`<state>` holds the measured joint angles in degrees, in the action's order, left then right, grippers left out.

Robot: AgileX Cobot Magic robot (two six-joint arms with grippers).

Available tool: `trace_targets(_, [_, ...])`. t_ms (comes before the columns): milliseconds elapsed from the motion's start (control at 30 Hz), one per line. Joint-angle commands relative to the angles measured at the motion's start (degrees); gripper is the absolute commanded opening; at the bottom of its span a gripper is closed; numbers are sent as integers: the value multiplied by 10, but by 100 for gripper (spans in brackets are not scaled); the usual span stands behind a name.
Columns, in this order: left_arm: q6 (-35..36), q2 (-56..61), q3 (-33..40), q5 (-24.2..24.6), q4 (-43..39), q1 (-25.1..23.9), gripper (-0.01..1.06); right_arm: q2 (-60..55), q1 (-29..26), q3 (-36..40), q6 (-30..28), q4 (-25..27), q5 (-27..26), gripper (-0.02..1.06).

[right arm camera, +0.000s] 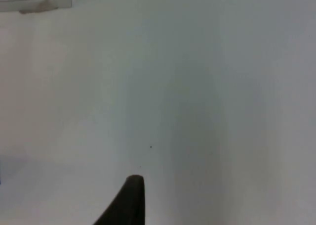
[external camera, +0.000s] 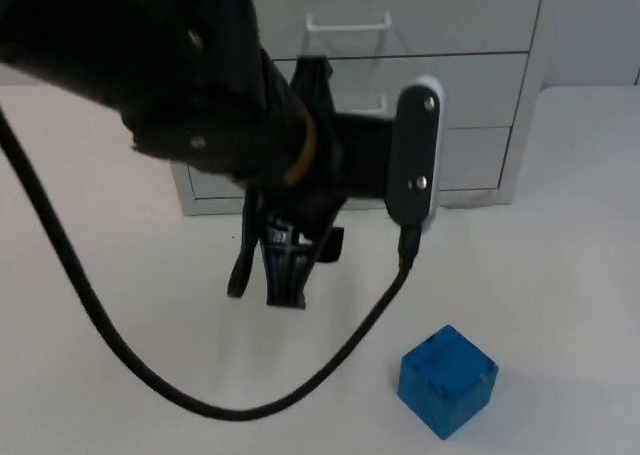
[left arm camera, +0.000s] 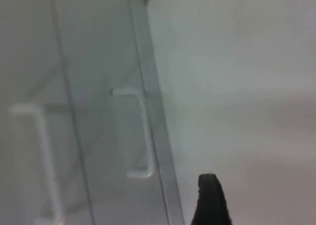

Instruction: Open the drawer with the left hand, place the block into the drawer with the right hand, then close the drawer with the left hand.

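Note:
A white drawer cabinet (external camera: 470, 85) stands at the back of the table with its drawers closed. One white handle (external camera: 348, 22) shows above my left arm. A blue block (external camera: 447, 380) sits on the table in front of the cabinet, to the right. My left gripper (external camera: 262, 275) hangs open in front of the cabinet's lower drawer, fingers pointing down, holding nothing. The left wrist view looks along the cabinet front (left arm camera: 98, 62), past two white handles (left arm camera: 142, 133). My right gripper (right arm camera: 131, 200) waits over bare table, with the cabinet's lower corner (right arm camera: 34, 0) some way ahead.
The white table (external camera: 100, 355) stretches out in front of the cabinet and around the block. My left arm covers the cabinet's left half in the top view.

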<state>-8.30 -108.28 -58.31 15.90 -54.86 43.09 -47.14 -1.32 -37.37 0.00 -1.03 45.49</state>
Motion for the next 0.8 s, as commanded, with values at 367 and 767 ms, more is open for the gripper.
trace_targets(367, [229, -107, -103, -14, -195, -33, 55, 1, -1, -1, 5, -19, -7, 105])
trace_targets(767, [234, -164, -149, -25, -195, -58, 55, 1, -1, -1, 7, -19, -9, 105])
